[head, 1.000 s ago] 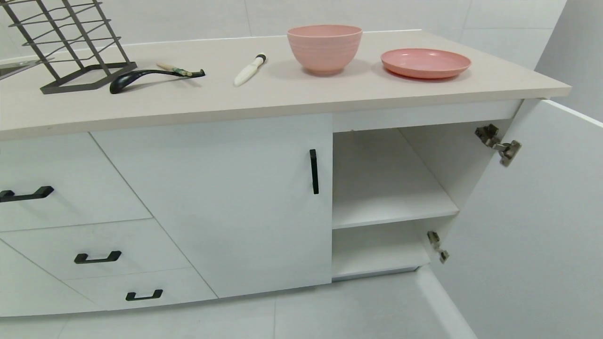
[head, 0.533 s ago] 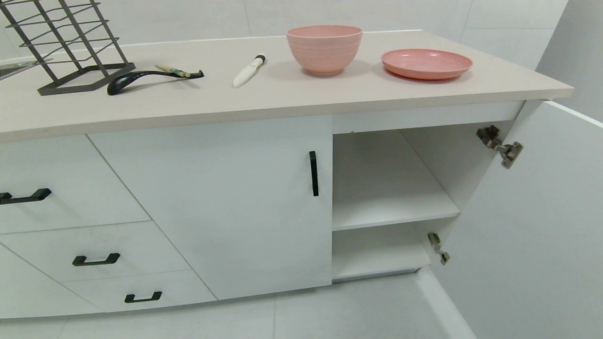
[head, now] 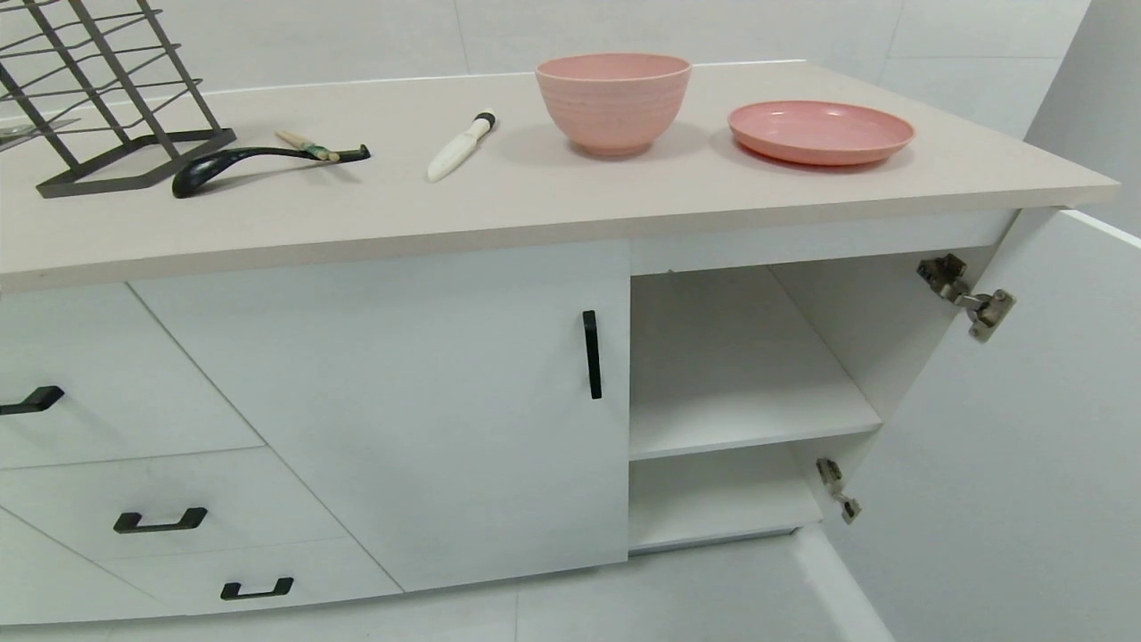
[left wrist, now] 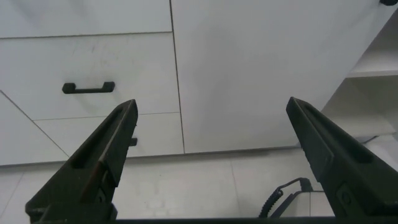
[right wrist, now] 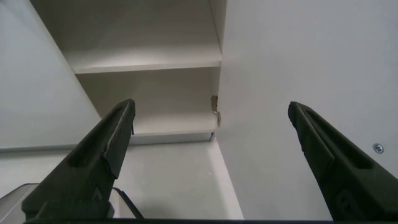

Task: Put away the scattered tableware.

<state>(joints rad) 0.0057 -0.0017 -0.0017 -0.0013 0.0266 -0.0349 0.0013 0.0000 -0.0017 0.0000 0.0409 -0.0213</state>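
Note:
On the beige countertop [head: 499,209] stand a pink bowl [head: 613,101] and, to its right, a flat pink plate [head: 820,131]. Left of the bowl lie a white knife with a black tip [head: 460,146], a black ladle [head: 258,160] and a pair of chopsticks [head: 307,145] crossing its handle. My left gripper [left wrist: 211,118] is open, low in front of the white drawers [left wrist: 87,74]. My right gripper [right wrist: 211,121] is open too, facing the open cabinet shelves [right wrist: 146,65], with nothing between its fingers.
A black wire rack [head: 107,89] stands at the counter's far left. The right cabinet door [head: 1016,428] is swung open, showing two bare shelves [head: 740,410]. The left door [head: 401,401] with a black handle [head: 591,354] is shut. Drawers with black handles [head: 160,520] are at lower left.
The whole head view has shifted down and grown slightly larger, so the camera moved. The tableware on the counter has stayed where it was.

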